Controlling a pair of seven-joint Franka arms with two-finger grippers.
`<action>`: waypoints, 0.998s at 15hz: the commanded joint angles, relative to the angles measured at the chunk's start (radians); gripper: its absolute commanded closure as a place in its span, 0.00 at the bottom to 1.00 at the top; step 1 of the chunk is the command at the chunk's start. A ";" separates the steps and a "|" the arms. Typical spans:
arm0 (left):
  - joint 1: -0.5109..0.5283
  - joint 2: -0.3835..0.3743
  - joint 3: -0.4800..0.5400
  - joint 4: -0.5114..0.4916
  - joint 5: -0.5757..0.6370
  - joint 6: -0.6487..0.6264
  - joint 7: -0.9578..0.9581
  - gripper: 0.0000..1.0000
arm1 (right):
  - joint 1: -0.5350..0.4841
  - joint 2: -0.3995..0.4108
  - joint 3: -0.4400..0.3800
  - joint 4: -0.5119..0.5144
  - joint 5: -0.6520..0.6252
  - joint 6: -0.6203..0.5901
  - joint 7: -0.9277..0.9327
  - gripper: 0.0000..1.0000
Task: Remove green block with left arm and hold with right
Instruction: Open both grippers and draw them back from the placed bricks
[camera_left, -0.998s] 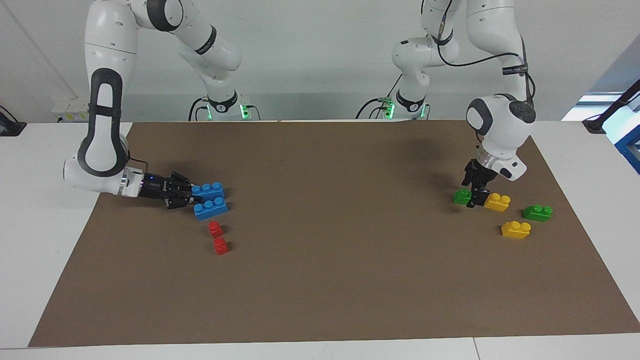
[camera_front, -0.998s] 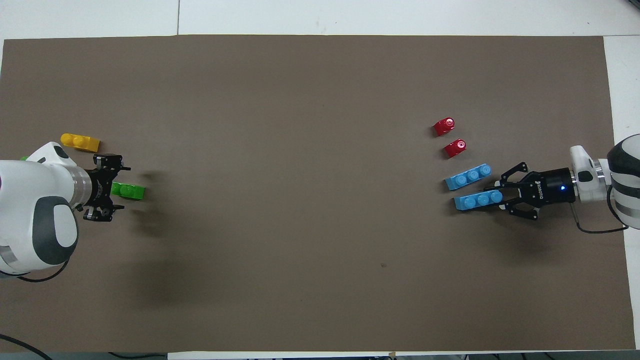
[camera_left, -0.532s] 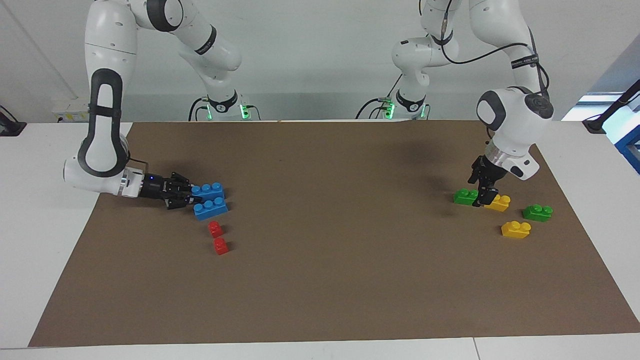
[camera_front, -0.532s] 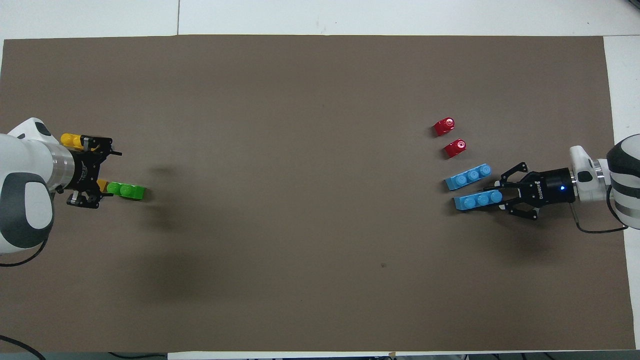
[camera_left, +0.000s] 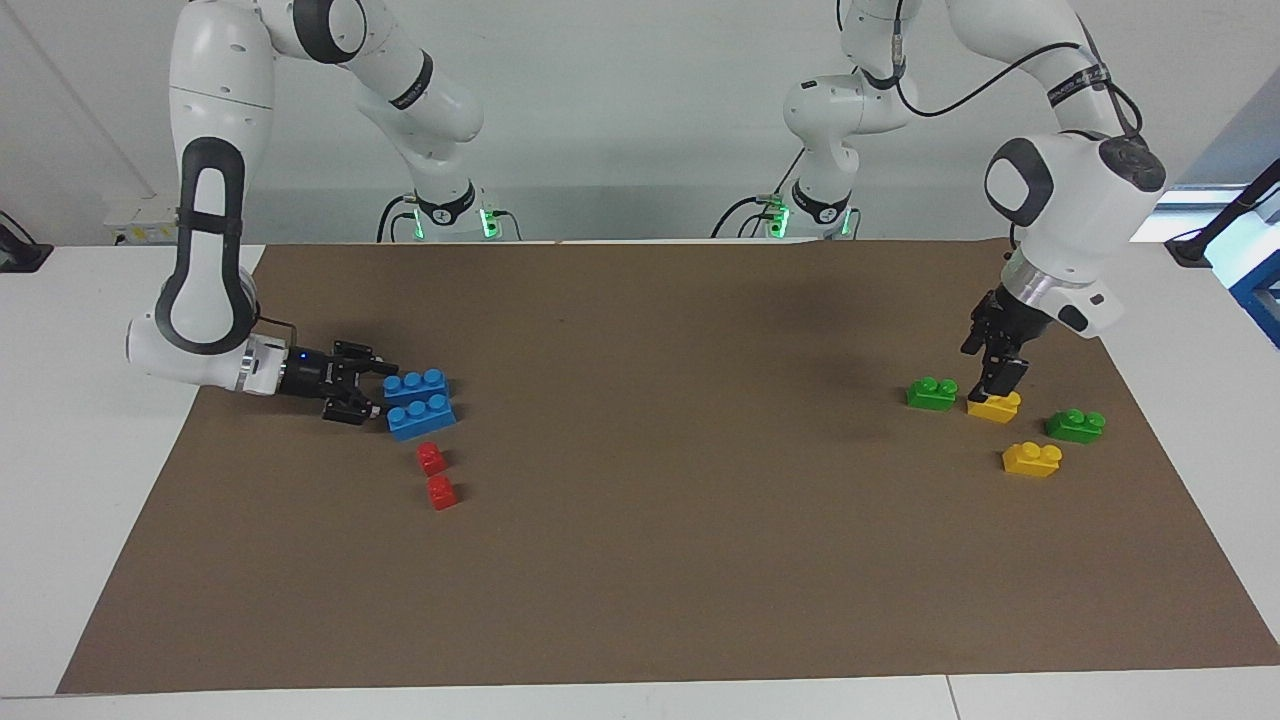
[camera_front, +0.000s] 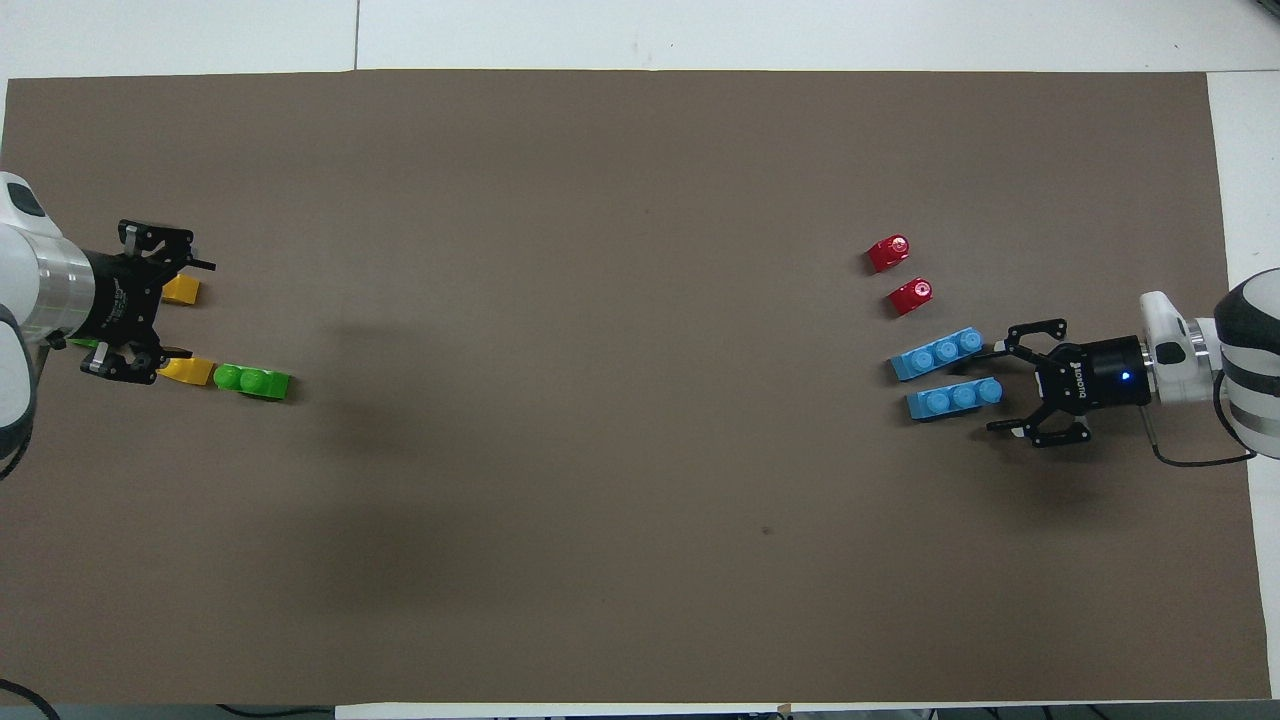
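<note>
A: Where is the green block (camera_left: 932, 393) found?

B: It is seen lying flat on the brown mat (camera_left: 650, 560) at the left arm's end of the table (camera_left: 60, 300), just beside a yellow brick (camera_left: 994, 406) and touched by nothing. The left gripper (camera_left: 1000, 372) is raised just over that yellow brick, slightly to the side of the green block. Its fingers (camera_front: 165, 353) are spread wide, and nothing is held between them.

A: What else is found near those fingers?

B: A second yellow brick (camera_left: 1032, 459) and a darker green brick (camera_left: 1075, 425) are laid out farther from the robots than the fingertips, toward the mat's edge at the left arm's end. In the overhead view both yellow bricks are partly covered by the raised gripper.

A: And the right gripper (camera_left: 375, 390)?

B: It is held low, nearly level with the table, at the right arm's end. Its fingers (camera_front: 1015, 427) are opened apart, and nothing is gripped. Two blue bricks are set just off the fingertips: the nearer blue brick (camera_left: 416, 384) and the farther blue brick (camera_left: 421, 416), side by side. The end of the nearer one appears to lie between the open fingers; whether it is touched cannot be told. Two small red bricks (camera_left: 435, 475) are placed a little way from the fingertips, farther from the robots than the blue pair.
</note>
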 joint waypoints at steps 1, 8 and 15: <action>0.001 -0.052 0.001 0.029 0.045 -0.081 0.088 0.00 | -0.011 0.011 0.005 0.007 0.017 0.000 -0.021 0.00; 0.012 -0.124 0.003 0.111 0.052 -0.238 0.462 0.00 | -0.040 0.008 0.002 0.015 0.005 -0.009 0.010 0.00; 0.001 -0.124 0.001 0.235 0.059 -0.396 0.837 0.00 | -0.136 0.013 -0.003 0.096 -0.090 -0.055 0.021 0.00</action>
